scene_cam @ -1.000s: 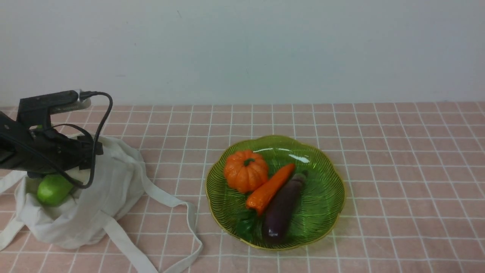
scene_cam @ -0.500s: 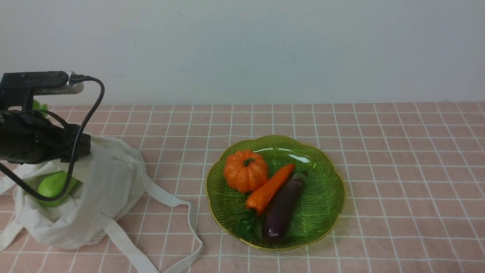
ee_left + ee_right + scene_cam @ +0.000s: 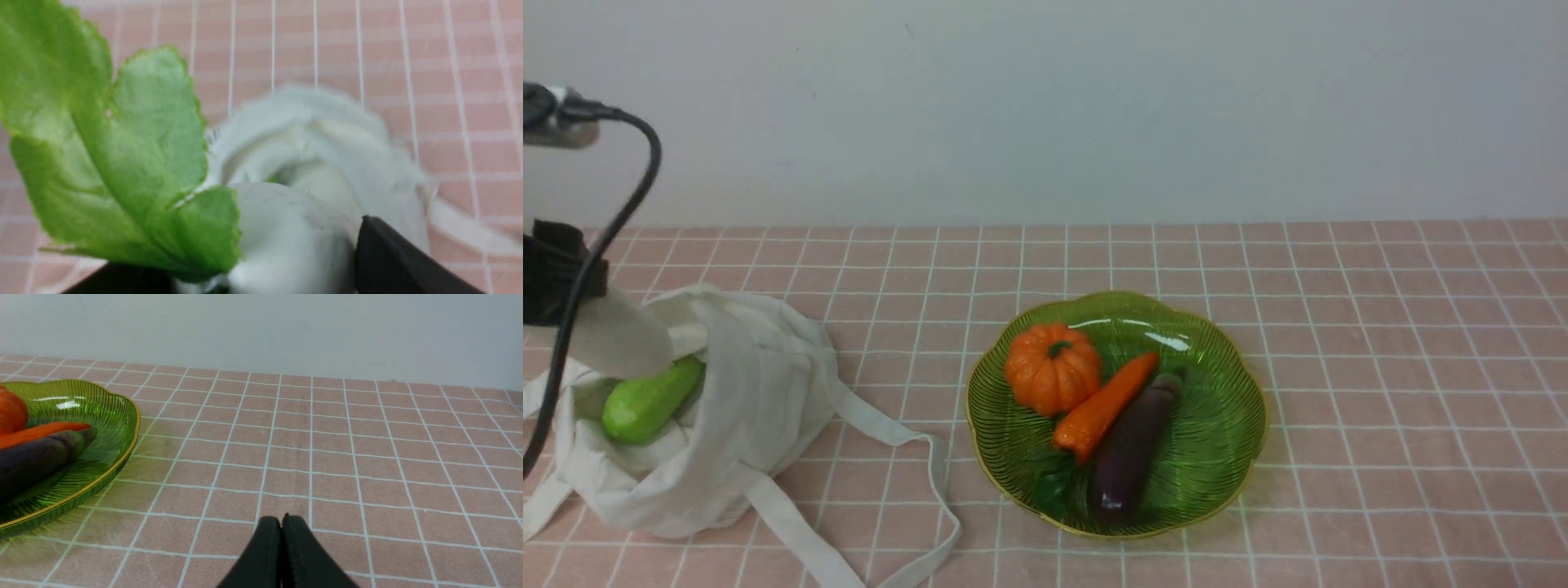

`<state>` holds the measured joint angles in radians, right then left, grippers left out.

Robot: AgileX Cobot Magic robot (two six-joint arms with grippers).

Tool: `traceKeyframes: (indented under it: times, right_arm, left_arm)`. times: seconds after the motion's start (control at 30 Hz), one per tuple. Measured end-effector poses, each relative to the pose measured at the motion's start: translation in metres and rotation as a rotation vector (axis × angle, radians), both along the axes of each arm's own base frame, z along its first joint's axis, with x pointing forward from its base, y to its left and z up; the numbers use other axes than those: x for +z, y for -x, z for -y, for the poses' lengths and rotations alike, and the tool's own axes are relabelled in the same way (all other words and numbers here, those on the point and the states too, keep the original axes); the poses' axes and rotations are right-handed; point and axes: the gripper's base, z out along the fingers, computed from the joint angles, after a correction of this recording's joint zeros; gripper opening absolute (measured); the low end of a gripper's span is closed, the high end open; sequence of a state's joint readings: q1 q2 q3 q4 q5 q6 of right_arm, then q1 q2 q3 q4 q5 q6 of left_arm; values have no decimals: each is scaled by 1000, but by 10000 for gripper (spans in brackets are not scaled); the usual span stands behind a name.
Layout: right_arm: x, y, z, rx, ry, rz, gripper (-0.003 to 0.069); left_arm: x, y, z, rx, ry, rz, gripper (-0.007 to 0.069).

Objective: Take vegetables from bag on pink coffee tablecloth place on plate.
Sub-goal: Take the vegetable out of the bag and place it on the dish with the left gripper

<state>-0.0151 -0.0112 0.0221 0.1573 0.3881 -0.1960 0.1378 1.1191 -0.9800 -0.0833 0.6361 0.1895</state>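
My left gripper is at the far left edge, raised above the off-white cloth bag. It is shut on the white radish, whose tip points down toward the bag mouth. In the left wrist view the radish body and its green leaves fill the frame, one black finger presses its side, and the bag lies below. A light-green gourd lies in the bag. The green plate sits mid-table on the pink tablecloth. My right gripper is shut and empty, low over the cloth beside the plate.
The plate holds an orange pumpkin, an orange carrot and a dark purple eggplant. The bag's long straps trail over the cloth toward the plate. A pale wall stands behind the table.
My left arm has risen and drawn back to the left, lifting the radish out of the bag. More of the gourd now shows. The plate and its contents have not moved.
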Motion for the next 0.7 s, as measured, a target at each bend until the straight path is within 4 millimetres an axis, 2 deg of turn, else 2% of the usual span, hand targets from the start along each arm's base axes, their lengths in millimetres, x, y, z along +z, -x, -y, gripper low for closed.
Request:
traceKeyframes:
  times: [0.13,0.17,0.23,0.27,0.33,0.37,0.47,0.5,0.6,0.7]
  right_arm:
    - [0,0,0,0,0,0,-15]
    - [0,0,0,0,0,0,-15]
    - [0,0,0,0,0,0,-15]
    - [0,0,0,0,0,0,-15]
    - [0,0,0,0,0,0,-15]
    - [0,0,0,0,0,0,-15]
    - [0,0,0,0,0,0,-15]
    - [0,0,0,0,0,0,-15]
    - [0,0,0,0,0,0,-15]
    - [0,0,0,0,0,0,-15]
  left_arm:
    - [34,15,18,-54,133,133,479]
    - [36,15,20,-61,155,140,479]
    - [41,16,36,-145,234,166,479]
    - [41,14,55,-252,294,170,479]
    - [39,11,68,-322,319,162,479]
    - [32,4,92,-449,340,133,479]
    - [13,-10,131,-596,372,80,479]
    - [6,-16,140,-615,373,64,479]
    - [-30,-37,181,-661,410,-9,479]
    - [-60,-50,207,-657,429,-66,479]
